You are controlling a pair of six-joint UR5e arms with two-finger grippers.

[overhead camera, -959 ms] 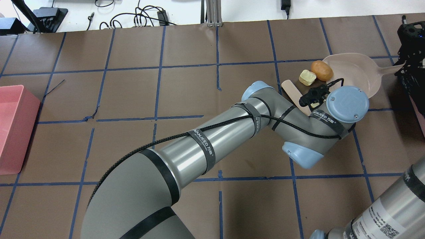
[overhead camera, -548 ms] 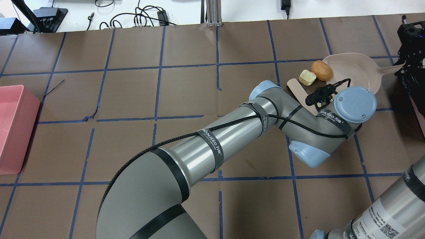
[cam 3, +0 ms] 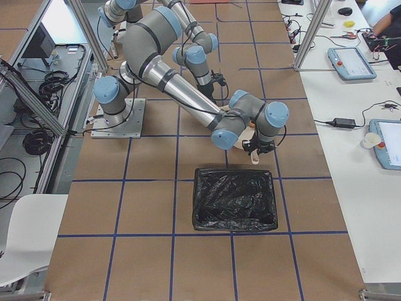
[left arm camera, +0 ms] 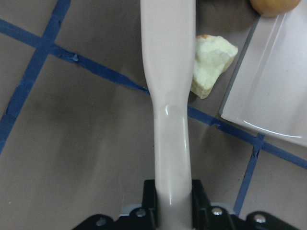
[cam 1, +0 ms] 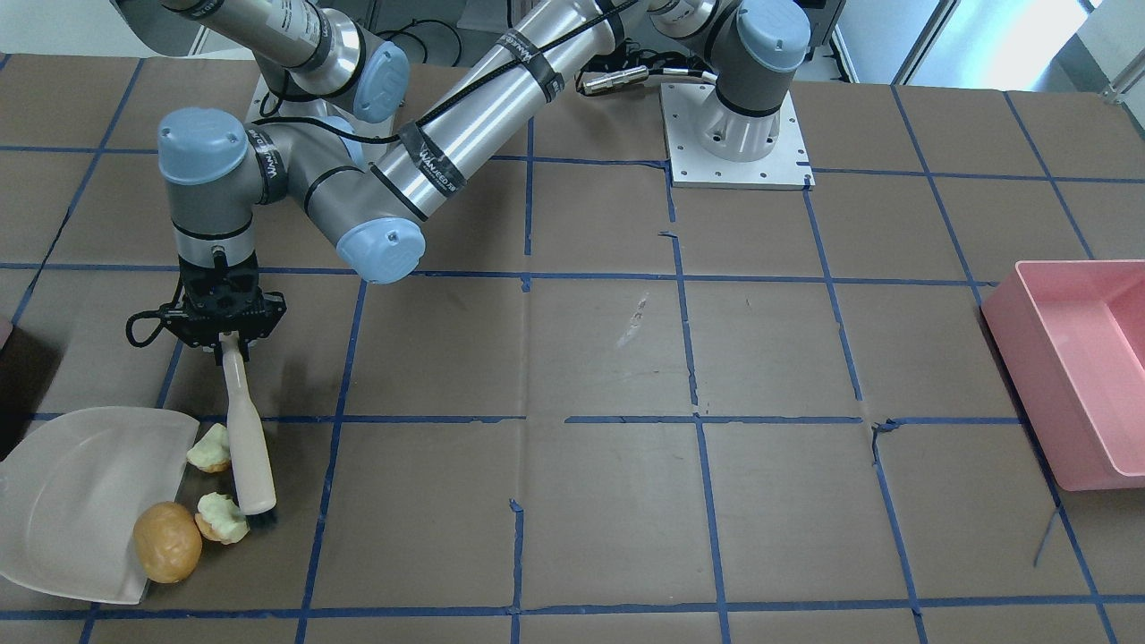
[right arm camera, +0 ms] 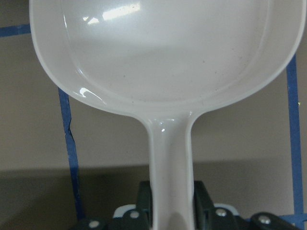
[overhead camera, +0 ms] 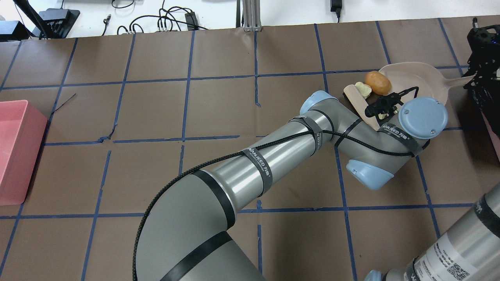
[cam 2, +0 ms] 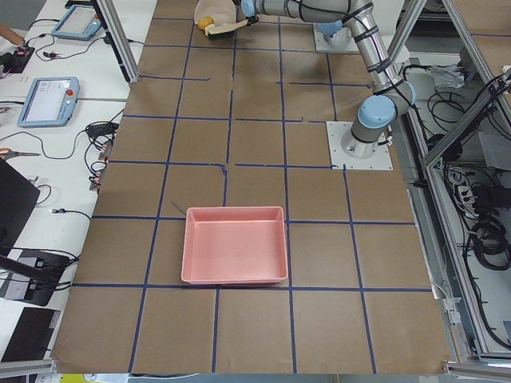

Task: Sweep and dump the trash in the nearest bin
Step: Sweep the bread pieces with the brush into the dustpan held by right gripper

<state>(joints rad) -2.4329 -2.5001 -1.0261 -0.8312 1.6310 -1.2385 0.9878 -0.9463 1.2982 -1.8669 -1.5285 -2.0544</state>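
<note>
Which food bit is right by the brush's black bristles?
The pale yellow-green chunk beside the round golden-brown bun; the other pale chunk sits farther up the cream brush.

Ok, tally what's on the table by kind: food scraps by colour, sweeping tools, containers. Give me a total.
Golden-brown bun: 1
Pale yellow-green chunks: 2
Brush: 1
Dustpan: 1
Pink tub: 1
Black-lined bin: 1
Total: 7
</note>
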